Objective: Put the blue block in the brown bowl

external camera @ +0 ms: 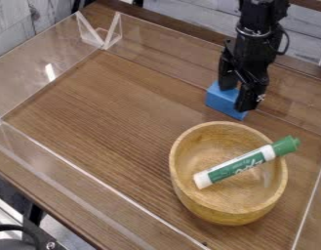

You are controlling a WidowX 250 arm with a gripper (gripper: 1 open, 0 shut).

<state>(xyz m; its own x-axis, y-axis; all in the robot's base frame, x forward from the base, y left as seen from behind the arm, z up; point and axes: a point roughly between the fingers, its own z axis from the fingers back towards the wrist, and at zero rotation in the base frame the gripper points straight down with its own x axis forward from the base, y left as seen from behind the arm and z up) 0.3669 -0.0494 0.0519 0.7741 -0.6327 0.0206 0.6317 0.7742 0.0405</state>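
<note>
We've got the gripper spread wide over the blue block, nothing grabbed yet. Block's on the table just beyond the brown bowl, so pickup and drop remain.

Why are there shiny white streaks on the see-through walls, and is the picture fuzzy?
Camera view: light glares off the clear walls, making white streaks; the whole picture is a little soft and grainy; the block sits half hidden behind the dark hand; the bowl and marker show clearly.

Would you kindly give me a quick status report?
Gripper open, straddling blue block. Block on table, ungrasped. Marker lying in brown bowl.
</note>
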